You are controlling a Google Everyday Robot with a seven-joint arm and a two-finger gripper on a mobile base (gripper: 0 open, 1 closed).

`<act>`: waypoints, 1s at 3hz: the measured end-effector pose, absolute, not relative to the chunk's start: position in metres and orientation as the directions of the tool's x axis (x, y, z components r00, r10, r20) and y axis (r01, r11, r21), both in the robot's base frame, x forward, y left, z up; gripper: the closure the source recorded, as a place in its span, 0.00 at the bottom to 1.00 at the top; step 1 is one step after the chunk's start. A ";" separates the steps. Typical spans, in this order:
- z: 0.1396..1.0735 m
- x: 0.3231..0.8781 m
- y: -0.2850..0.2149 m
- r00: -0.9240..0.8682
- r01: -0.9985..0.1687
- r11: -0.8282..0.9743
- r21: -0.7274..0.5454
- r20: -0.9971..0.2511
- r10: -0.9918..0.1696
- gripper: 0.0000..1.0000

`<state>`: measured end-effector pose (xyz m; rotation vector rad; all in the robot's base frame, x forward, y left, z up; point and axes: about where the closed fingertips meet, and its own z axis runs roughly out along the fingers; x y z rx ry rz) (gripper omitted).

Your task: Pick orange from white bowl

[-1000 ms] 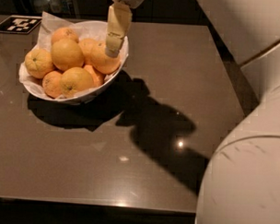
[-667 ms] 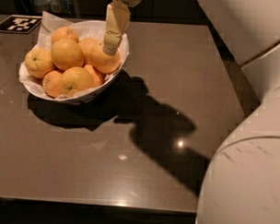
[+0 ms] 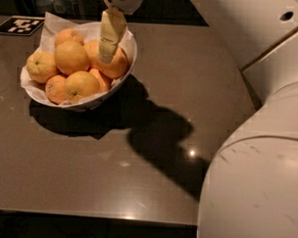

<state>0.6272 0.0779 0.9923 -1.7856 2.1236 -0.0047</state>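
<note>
gripper (image 3: 109,38) is down inside the white bowl (image 3: 132,49), on or just above the orange (image 3: 119,67), which sits at its tip, slightly right. can't tell how far open it is, but it doesn't have hold of anything. risks:
- neighbouring oranges (image 3: 71,57) packed tight to its left, so closing may catch two or pop the orange sideways
- smooth round skin could slip on lift
- paper liner (image 3: 54,22) may snag and drag the bowl across the desk (image 3: 137,179)

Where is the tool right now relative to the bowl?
In the camera view's upper left, the tool hangs down over the right side of the white bowl, its tip at the rightmost orange beside the right rim.
</note>
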 end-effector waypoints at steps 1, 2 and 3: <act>0.982 0.626 0.081 -0.165 -0.954 0.223 -0.199 -0.273 -0.948 0.07; 0.979 0.628 0.082 -0.188 -0.949 0.244 -0.197 -0.266 -0.945 0.16; 0.977 0.631 0.084 -0.193 -0.948 0.247 -0.199 -0.259 -0.947 0.23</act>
